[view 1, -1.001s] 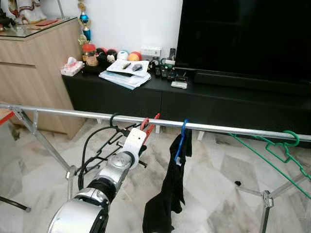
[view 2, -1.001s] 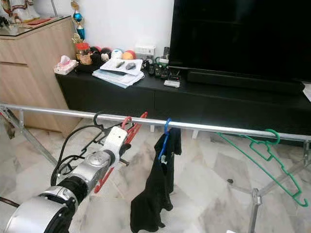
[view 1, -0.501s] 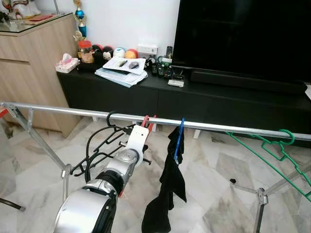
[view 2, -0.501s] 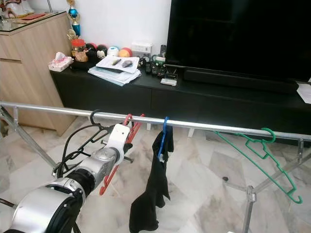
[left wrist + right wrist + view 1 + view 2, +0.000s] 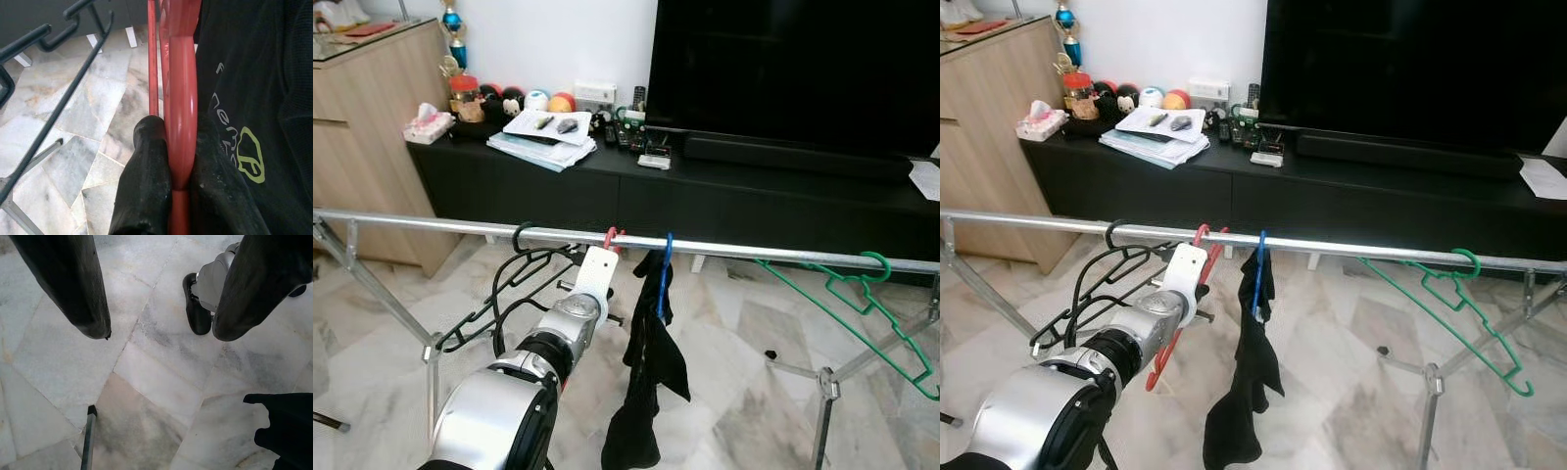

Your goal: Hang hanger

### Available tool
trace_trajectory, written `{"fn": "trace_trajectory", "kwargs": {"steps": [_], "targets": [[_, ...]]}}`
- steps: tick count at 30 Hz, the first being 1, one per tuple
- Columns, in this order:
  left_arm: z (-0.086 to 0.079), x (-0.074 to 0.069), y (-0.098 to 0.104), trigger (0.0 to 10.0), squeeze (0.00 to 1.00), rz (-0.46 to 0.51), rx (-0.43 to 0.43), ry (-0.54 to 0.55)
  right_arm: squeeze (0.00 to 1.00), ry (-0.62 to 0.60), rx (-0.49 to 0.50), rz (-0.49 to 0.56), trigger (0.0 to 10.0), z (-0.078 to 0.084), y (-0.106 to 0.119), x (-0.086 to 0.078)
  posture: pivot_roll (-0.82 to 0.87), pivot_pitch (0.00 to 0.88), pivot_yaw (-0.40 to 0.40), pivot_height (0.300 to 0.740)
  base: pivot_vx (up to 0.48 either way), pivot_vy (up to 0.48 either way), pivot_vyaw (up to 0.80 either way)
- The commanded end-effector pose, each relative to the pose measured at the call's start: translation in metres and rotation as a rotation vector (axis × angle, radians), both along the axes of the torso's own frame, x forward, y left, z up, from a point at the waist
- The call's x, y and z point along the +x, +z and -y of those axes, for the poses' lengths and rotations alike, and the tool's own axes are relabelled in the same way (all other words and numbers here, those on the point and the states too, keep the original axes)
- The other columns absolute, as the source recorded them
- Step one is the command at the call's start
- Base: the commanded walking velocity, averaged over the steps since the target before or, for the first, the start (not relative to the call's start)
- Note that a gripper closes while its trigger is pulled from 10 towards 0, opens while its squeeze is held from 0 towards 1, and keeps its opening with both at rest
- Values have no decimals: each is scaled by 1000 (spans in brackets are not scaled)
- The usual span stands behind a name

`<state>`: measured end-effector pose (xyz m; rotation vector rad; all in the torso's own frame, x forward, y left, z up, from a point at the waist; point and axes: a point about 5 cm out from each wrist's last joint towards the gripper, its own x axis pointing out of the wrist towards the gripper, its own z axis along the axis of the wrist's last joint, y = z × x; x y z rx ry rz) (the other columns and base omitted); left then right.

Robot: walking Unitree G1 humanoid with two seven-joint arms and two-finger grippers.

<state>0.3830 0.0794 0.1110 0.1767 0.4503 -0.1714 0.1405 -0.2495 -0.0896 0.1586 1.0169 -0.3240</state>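
The right gripper (image 5: 161, 328) hangs over the marble floor (image 5: 146, 382), jaws apart; a black shoe (image 5: 195, 311) lies between the fingertips.

A silver drying rail (image 5: 431, 223) carries a black hanger (image 5: 499, 294), a red hanger (image 5: 1180, 313), a blue hanger (image 5: 663, 274) seemingly holding dark clothing (image 5: 651, 362), and a green hanger (image 5: 862, 304).

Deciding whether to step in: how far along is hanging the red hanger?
Nearly done. The red hanger's hook looks to be over the metal rail, between the black hanger and the blue hanger. In hand: the left end effector is shut on it. Left: release and withdraw. The right end effector hangs open over the floor.
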Motion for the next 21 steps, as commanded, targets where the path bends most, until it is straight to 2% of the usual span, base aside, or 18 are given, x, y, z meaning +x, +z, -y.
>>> {"fn": "trace_trajectory", "kwargs": {"steps": [1,7,13,16,21], "targets": [[-2,-4,-8,10000,0,-48,24,27,0,-4,-11,-9,10000,5,0,-5,-226,75,-75,740,0,0,0],[-5,-9,-18,10000,0,-97,27,81,0,1,-11,-17,10000,6,-1,-9,-245,62,-101,740,0,0,0],[1,-11,-20,10000,0,-109,-36,111,0,3,-19,-13,10000,10,0,-10,-267,60,-111,740,0,0,0],[4,-7,-12,10000,0,-64,-70,118,0,-2,-17,-9,10000,11,-1,-13,-277,80,-106,740,0,0,0],[0,2,5,10000,0,38,-34,114,0,-10,-10,-13,10000,9,-3,-21,-261,125,-82,740,0,0,0]]}}
